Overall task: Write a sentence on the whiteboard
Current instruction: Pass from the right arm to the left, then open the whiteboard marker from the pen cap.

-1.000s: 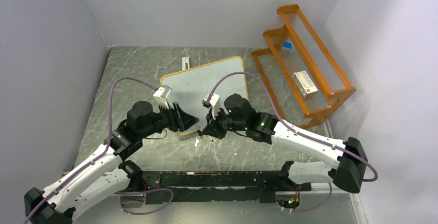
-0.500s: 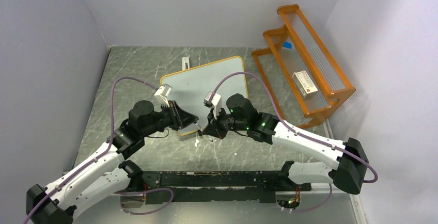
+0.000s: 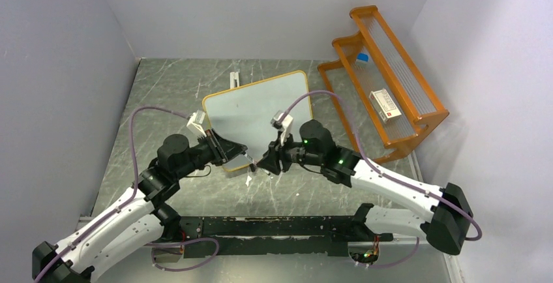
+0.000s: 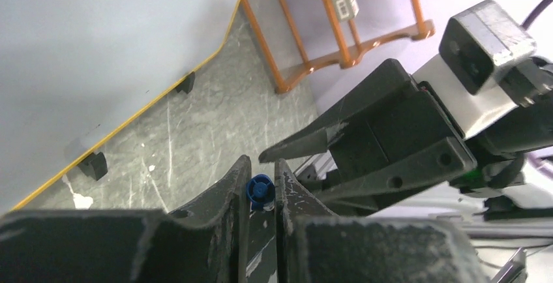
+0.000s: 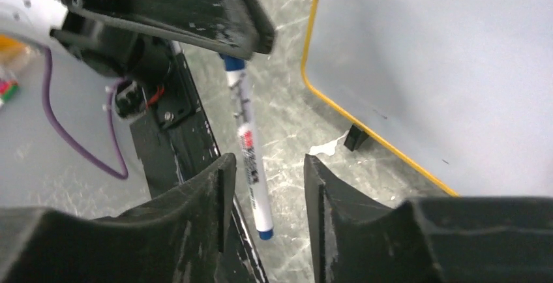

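Note:
The whiteboard (image 3: 257, 108) lies flat mid-table, white with a thin orange frame; it also shows in the left wrist view (image 4: 98, 48) and the right wrist view (image 5: 443, 68). My left gripper (image 3: 241, 155) is shut on the blue end of a white marker (image 4: 259, 190) just off the board's near edge. The marker (image 5: 250, 152) hangs from the left fingers (image 5: 222, 15) and reaches down between my right gripper's (image 5: 264, 185) open jaws, touching neither. In the top view the right gripper (image 3: 264, 164) faces the left one, fingertips nearly meeting.
An orange wooden rack (image 3: 385, 74) stands at the back right with a small white box (image 3: 383, 105) and a blue-capped item (image 3: 362, 57) on it. A small white object (image 3: 235, 79) lies behind the board. Grey walls close in on three sides.
Both wrists have turned a little, but the grippers have hardly moved from their places. The grippers still face each other over the board's near edge.

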